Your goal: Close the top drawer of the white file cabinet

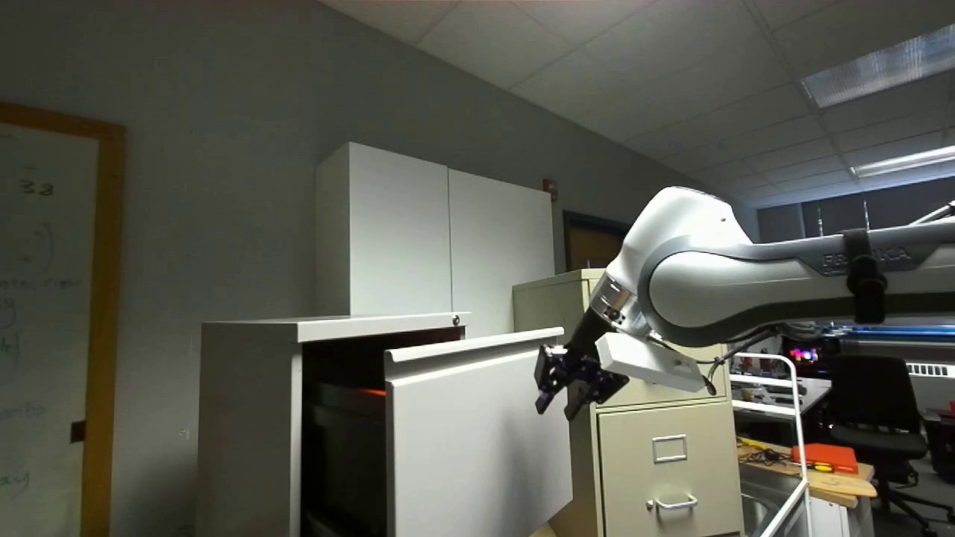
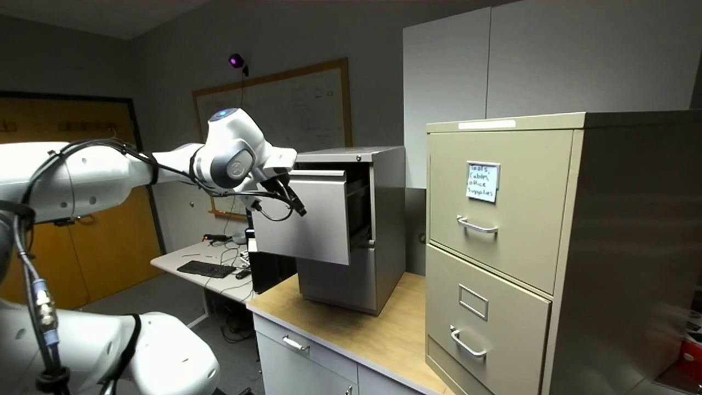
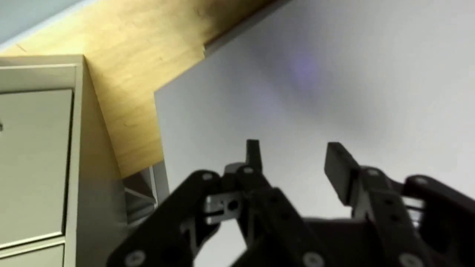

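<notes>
The white file cabinet (image 1: pixel 250 425) stands with its top drawer pulled out; it also shows in an exterior view (image 2: pixel 390 219). The top drawer's plain front (image 1: pixel 477 440) has a lip along its upper edge. The drawer front also shows in an exterior view (image 2: pixel 307 222) and fills much of the wrist view (image 3: pixel 222 107). My gripper (image 1: pixel 556 410) is just in front of the drawer front, below its top lip, pointing downward at a slant. In the wrist view the two fingers (image 3: pixel 293 146) are apart with nothing between them. I cannot tell whether the fingertips touch the drawer.
A beige file cabinet (image 2: pixel 499 263) with handles stands beside the white one, near the drawer's side. Both stand on or by a wooden counter (image 2: pixel 340 296). White wall cabinets (image 1: pixel 448 231) hang behind. A desk with a keyboard (image 2: pixel 205 269) is beyond the drawer.
</notes>
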Robot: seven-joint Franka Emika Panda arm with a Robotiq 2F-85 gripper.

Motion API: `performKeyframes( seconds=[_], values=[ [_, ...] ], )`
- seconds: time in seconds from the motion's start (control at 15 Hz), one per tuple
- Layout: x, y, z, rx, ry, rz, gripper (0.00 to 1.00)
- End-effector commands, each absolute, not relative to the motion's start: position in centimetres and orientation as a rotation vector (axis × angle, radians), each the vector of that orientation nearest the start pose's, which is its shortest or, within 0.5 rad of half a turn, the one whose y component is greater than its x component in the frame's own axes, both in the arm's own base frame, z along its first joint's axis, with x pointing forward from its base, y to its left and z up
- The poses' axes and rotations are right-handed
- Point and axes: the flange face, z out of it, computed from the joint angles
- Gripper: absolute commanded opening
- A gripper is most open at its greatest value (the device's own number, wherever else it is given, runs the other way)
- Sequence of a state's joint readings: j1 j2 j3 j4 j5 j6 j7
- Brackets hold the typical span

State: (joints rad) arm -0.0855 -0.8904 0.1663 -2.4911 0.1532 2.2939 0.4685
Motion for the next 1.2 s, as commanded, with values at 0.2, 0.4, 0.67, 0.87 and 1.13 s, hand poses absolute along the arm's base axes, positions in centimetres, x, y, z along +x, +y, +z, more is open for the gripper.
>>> performKeyframes(
  seconds=[0.2, 0.4, 0.67, 0.87, 1.13],
  values=[
    [33.6, 6.4, 68.4, -2.478, 0.712, -1.343, 0.0],
    [33.9, 6.5, 69.6, -2.385, 0.736, -1.458, 0.0],
    [34.8, 6.8, 69.2, -2.363, 0.746, -1.455, 0.0],
    [36.2, 6.7, 68.8, -2.348, 0.721, -1.432, 0.0],
    [38.8, 6.8, 68.6, -2.317, 0.701, -1.342, 0.0]
  ],
)
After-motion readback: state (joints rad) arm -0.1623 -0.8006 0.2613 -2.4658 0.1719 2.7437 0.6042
